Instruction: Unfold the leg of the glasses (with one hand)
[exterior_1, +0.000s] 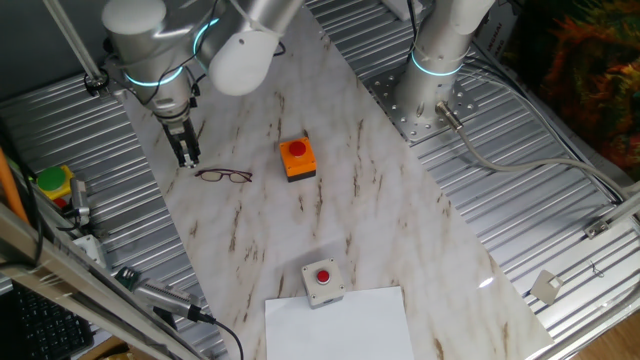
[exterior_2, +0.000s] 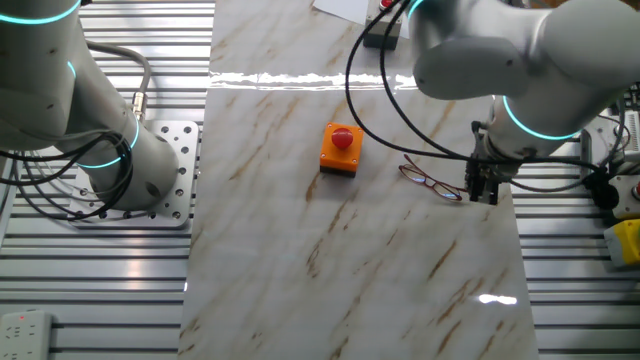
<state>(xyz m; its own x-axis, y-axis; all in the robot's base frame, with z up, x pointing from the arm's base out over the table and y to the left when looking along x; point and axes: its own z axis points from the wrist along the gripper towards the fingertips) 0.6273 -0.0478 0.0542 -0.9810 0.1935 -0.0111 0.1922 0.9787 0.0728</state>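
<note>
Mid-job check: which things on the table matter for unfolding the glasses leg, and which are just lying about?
Belongs to the job:
- glasses
- pincer, beside the glasses

Lying about:
- orange box with red button
- grey box with red button
- white sheet

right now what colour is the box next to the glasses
Orange box with a red button, clearest in the other fixed view.

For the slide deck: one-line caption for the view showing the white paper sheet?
Claw poised beside folded glasses on the marble table, orange button box nearby.
</note>
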